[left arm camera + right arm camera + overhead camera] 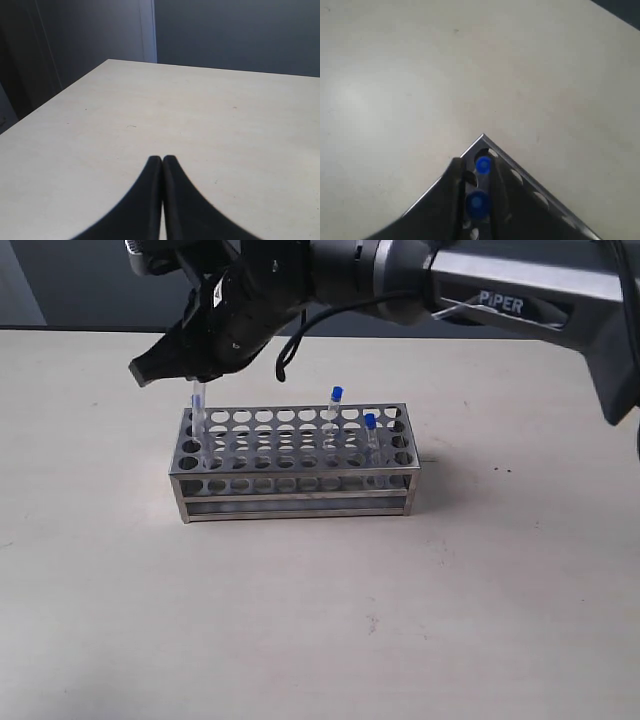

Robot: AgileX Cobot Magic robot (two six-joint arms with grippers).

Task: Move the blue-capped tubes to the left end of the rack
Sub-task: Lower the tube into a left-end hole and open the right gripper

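The shiny metal rack (300,496) stands mid-table. My right gripper (190,375) has reached across to the rack's left end and is shut on a blue-capped tube (198,405), whose lower end is above the holes there. From the right wrist, that tube's blue cap (477,202) sits between the fingers of the right gripper (475,175). A second capped tube (483,165) stands in the corner hole of the rack (506,158). Two more blue-capped tubes (336,398) (369,425) stand near the right end. My left gripper (162,160) is shut and empty over bare table.
The pale table (320,620) runs wide around the rack on all sides. The right arm's body (480,290) stretches over the back of the table from the right. A dark wall (235,35) lies beyond the table's far edge.
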